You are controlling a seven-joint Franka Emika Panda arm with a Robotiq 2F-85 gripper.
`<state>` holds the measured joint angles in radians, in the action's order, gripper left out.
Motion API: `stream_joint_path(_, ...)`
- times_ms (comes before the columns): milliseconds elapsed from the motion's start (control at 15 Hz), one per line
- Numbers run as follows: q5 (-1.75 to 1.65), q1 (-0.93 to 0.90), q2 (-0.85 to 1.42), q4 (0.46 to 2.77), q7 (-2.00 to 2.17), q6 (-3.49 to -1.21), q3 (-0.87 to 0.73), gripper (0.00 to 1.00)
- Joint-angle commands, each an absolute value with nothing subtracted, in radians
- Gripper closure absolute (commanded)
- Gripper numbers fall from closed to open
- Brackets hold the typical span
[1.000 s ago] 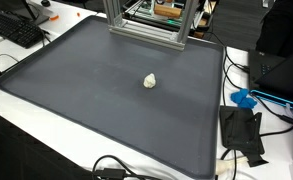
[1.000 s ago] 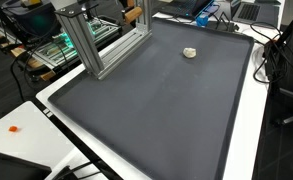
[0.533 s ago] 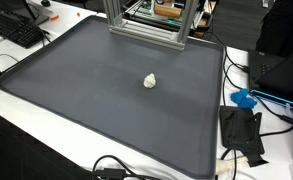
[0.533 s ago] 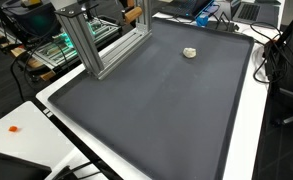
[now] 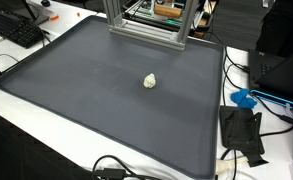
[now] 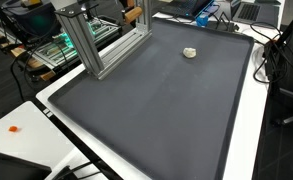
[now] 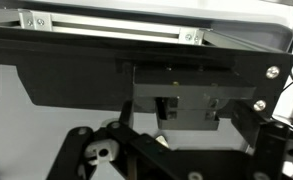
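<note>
Nothing's moved this past second: the pale crumpled lump sits untouched on the dark mat. Of the gripper we see only dark linkage (fingers apart or together, we cannot tell).

Change overall: none that the pictures show across the last second
Pale lump: no shift in both exterior views, same spot on the dark mat
Metal frame: no move
Cables and keyboard: no move
Gripper: seen in the wrist view alone, with nothing earlier to hold it against
</note>
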<state>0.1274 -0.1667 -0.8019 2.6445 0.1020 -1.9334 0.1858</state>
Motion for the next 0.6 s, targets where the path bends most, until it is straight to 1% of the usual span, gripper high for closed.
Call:
stream_joint_path(0,0.138,-0.19,-0.844,2.688,0.086,-1.947,0.181,0.0)
stream_joint_path(333,0.144,-0.205,-0.848,2.695,0.081,-1.972,0.184,0.02)
stream_joint_path(533,0.141,-0.214,-0.841,2.697,0.079,-1.98,0.185,0.0)
